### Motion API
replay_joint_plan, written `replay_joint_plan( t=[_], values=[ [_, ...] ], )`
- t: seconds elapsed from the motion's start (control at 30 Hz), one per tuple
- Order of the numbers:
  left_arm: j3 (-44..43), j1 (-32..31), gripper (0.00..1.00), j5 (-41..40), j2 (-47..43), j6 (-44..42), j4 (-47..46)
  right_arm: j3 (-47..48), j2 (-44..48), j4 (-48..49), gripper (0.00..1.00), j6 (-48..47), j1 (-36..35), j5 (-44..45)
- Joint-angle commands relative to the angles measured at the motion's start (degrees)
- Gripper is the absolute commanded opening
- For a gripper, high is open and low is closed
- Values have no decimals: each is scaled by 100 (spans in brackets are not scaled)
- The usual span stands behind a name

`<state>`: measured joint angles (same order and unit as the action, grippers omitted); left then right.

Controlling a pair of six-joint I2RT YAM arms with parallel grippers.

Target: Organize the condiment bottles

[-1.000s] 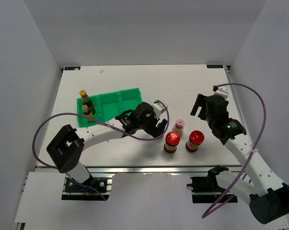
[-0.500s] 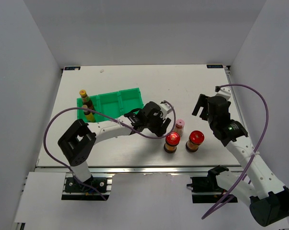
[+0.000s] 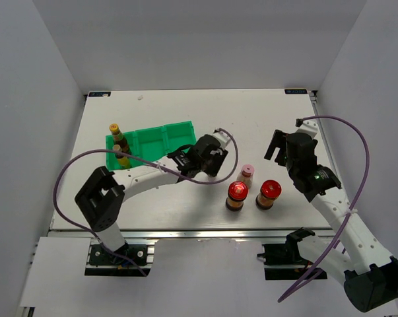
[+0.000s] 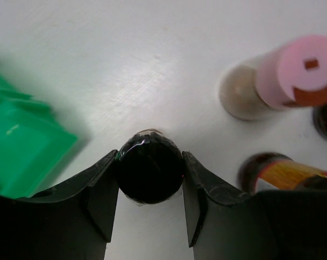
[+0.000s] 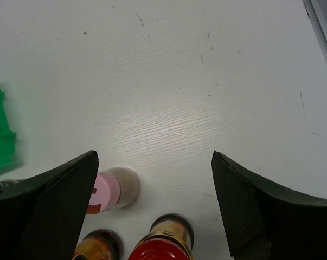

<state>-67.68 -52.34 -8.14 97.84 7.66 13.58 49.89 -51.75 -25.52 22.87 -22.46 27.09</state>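
Observation:
In the left wrist view my left gripper is shut on a small dark-capped bottle, one finger pressed to each side of the cap. From above, the left gripper hides that bottle. A pink-capped bottle and two red-lidded jars stand to its right. Two slim yellow-capped bottles stand at the left end of the green tray. My right gripper hangs open above the table beyond the jars, its fingers wide apart with nothing between them.
The green tray's corner lies just left of the held bottle. The pink-capped bottle and a red-lidded jar stand close on its right. The right wrist view shows the pink-capped bottle and a jar below the fingers.
My left gripper has closed from wide open onto the dark-capped bottle and shifted slightly toward the back of the table, away from the jars. The right arm has barely moved.

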Motion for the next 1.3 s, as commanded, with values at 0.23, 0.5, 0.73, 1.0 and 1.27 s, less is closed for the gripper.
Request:
replay_joint_plan(
  t=[0.23, 0.5, 0.73, 1.0, 1.27],
  values=[
    [-272, 1664, 23, -1954, -1820, 965, 373, -67, 77, 231, 89, -72, 49, 165],
    [106, 2753, 23, -1553, -1866, 1158, 83, -67, 42, 240, 89, -99, 57, 191],
    [53, 3308, 21, -1313, -1382, 1396, 223, -76, 68, 231, 89, -99, 66, 261],
    [53, 3476, 21, -899, -1066, 1449, 136, -67, -20, 214, 89, -116, 66, 270],
    [79, 3485, 23, -1181, -459, 1343, -66, -76, -20, 205, 89, -134, 75, 253]
  ],
)
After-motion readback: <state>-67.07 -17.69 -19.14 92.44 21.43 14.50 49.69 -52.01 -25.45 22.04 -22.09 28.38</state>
